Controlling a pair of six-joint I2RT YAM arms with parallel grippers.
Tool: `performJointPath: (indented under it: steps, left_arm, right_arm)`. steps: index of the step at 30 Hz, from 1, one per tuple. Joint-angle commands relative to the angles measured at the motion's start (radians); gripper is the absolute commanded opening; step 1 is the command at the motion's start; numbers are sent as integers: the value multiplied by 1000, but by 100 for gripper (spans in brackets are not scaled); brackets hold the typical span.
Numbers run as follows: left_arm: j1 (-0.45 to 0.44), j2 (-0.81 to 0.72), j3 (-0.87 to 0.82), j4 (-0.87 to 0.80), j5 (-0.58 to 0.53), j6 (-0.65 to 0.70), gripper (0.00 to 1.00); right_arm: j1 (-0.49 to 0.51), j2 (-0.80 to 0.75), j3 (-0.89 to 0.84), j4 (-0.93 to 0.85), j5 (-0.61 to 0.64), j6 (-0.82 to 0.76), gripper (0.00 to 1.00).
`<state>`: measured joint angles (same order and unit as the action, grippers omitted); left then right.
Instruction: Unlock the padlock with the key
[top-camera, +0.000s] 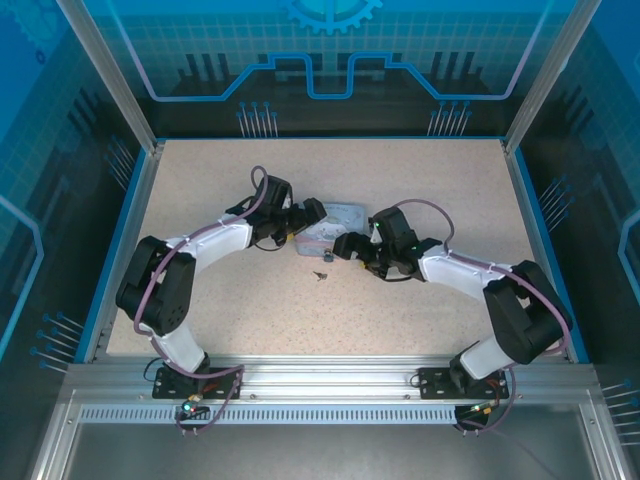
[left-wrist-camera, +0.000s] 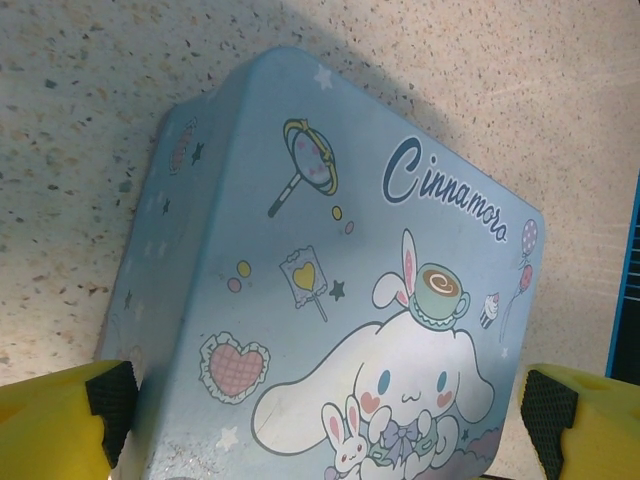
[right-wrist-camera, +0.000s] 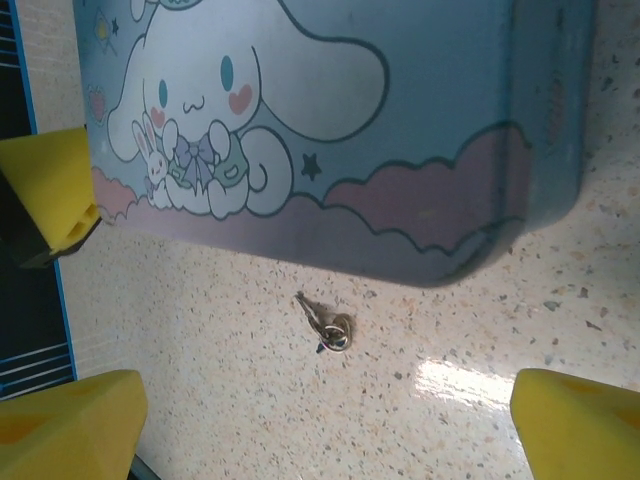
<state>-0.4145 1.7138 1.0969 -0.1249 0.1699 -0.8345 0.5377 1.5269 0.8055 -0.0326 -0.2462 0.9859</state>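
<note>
The key, a thin dark key on a small ring, lies flat on the speckled table just off the near edge of the pale blue cartoon tin; in the top view the key is a speck. My right gripper hovers open above it, its yellow fingers wide apart with nothing between them. My left gripper is open with the tin lying between its fingers, a gap showing only on the right. The padlock is hidden.
Both arms meet at mid-table round the tin, the left gripper and right gripper close together. One left finger sits by the tin's corner. Blue walls ring the table.
</note>
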Motion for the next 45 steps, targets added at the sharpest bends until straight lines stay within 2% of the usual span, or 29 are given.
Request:
performJointPath:
  steps: [1,17,24,29,32,35,36,37,40,45]
  left_arm:
    - [-15,-2,15,32,5,-23,99]
    - [-14,-24,-60,90,20,-75,99]
    - [-7,-43,-52,63,0,-59,99]
    - [35,-92,-64,30,-5,-39,99]
    - [68,-131,-82,-9,2,-31,99]
    - [89,-165,-95,-72,19,-27,99]
    - [89,-180,-106,-88,26,-32,99]
    - [90,-193,-118,-98,31,-38,99]
    - [91,-230,-159,-120,42,-78,99]
    - [110,-286,-219,-130,56,-116,99]
  right_arm:
    - [1,28,47,42,-8,26,95]
    - [-81,94,115,53,-12,20,94]
    - [-65,-12,35,-8,-18,-15,94]
    - [-9,-117,23,-159,46,-126,92]
    - [45,-138,64,-273,102,-247,87]
    - [106,-117,146,-390,164,-385,77]
    - [126,-101,174,-425,175,-430,71]
    - [143,-80,206,-456,184,-474,60]
    - [185,1,292,-517,200,-556,48]
    - [239,176,450,-597,204,-612,46]
